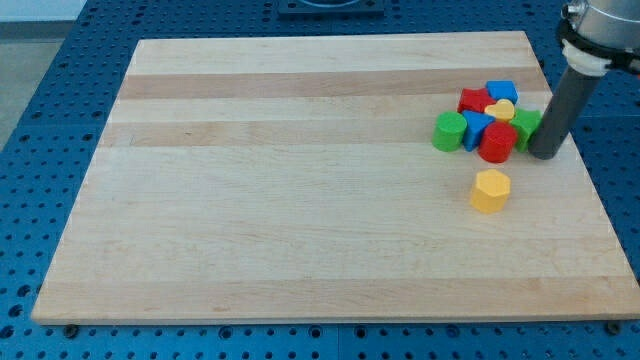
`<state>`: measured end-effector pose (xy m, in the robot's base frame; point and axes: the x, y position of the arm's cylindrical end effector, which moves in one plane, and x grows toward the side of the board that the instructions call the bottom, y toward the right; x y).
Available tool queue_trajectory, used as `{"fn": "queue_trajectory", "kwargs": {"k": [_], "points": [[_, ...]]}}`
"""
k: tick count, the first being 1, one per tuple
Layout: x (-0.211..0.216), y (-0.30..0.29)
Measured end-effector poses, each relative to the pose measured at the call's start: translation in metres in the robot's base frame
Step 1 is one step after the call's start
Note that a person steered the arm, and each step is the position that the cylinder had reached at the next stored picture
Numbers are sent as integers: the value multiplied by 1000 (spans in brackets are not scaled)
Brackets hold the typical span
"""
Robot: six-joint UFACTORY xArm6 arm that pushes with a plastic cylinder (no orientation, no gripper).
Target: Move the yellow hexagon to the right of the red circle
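Note:
The yellow hexagon point(490, 190) lies alone on the wooden board point(300, 200), just below a tight cluster of blocks at the view's right. The red circle point(497, 143) sits at the lower right of that cluster, directly above the hexagon with a small gap between them. My tip point(547, 153) rests on the board at the right side of the cluster, beside a green block point(526, 127) and to the right of the red circle. The tip is up and to the right of the yellow hexagon, apart from it.
The cluster also holds a green cylinder point(449, 131), a blue block point(475, 128), a red block point(474, 100), a blue block point(501, 92) and a small yellow block point(503, 109). The board's right edge point(590, 180) runs close to the tip. Blue perforated table surrounds the board.

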<state>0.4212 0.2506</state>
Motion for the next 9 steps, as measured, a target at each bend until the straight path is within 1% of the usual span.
{"fn": "queue_trajectory", "kwargs": {"k": [2,3,4,5,6,7,8,9], "points": [[-35,0],[-37,0],[4,24],[92,44],[146,16],[155,-52],[153,-105],[136,-143]]}}
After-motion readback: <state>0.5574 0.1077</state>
